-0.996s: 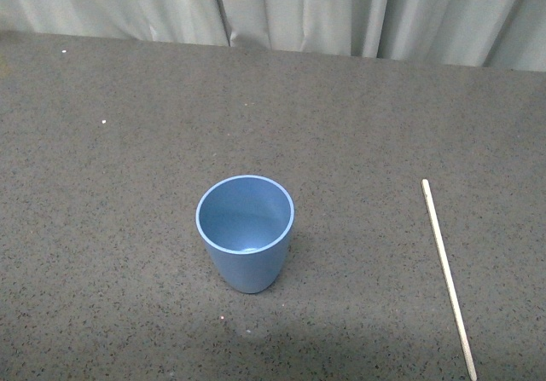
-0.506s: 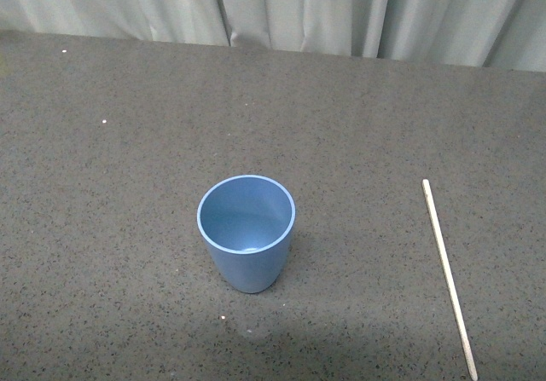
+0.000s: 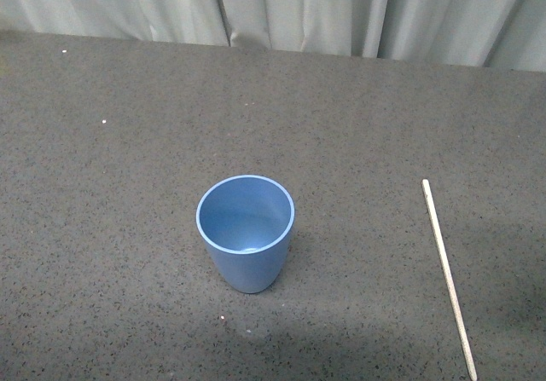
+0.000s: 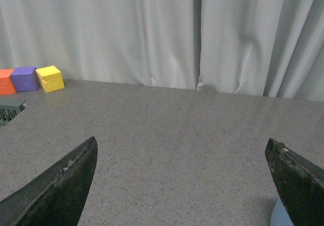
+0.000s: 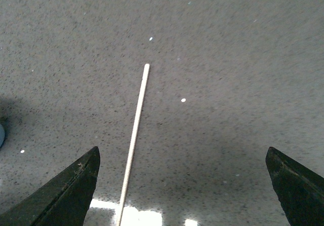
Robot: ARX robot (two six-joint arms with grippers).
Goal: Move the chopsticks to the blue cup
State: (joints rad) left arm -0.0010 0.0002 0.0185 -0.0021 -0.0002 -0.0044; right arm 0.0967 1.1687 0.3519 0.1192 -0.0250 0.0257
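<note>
Front view.
- Cup (image 3: 246, 232): light-blue matte tumbler without a handle, its round rim wider than its rounded base. It stands upright near the middle of the counter (image 3: 111, 193), mouth open, with nothing visible inside.
- Chopstick (image 3: 449, 279): one long, very thin, straight stick, pale cream. It lies flat on the counter well to the right of the cup, running from mid-depth toward the near edge and angled slightly rightward. It touches nothing else.
- Counter: dark grey with fine speckles.
- Curtain (image 3: 299, 10): pale grey, hanging in folds behind the far edge.
- Neither arm shows here.

Left wrist view.
- Left fingers (image 4: 61, 190): two dark tips at opposite lower corners, spread wide, with bare counter between them. They grip nothing.
- Cup: a pale-blue sliver just beside one tip. Whether they touch cannot be told.
- Three cubes stand in a row at the curtain's foot: orange (image 4: 6, 81), purple (image 4: 24, 78), yellow (image 4: 50, 78).

Right wrist view.
- Right fingers (image 5: 66, 190): two dark tips spread wide, holding nothing.
- Chopstick (image 5: 134, 140): it lies on the counter in the gap between the tips, nearer one of them, touching neither. Its far end is rounded, and its near end runs out of frame.
</note>
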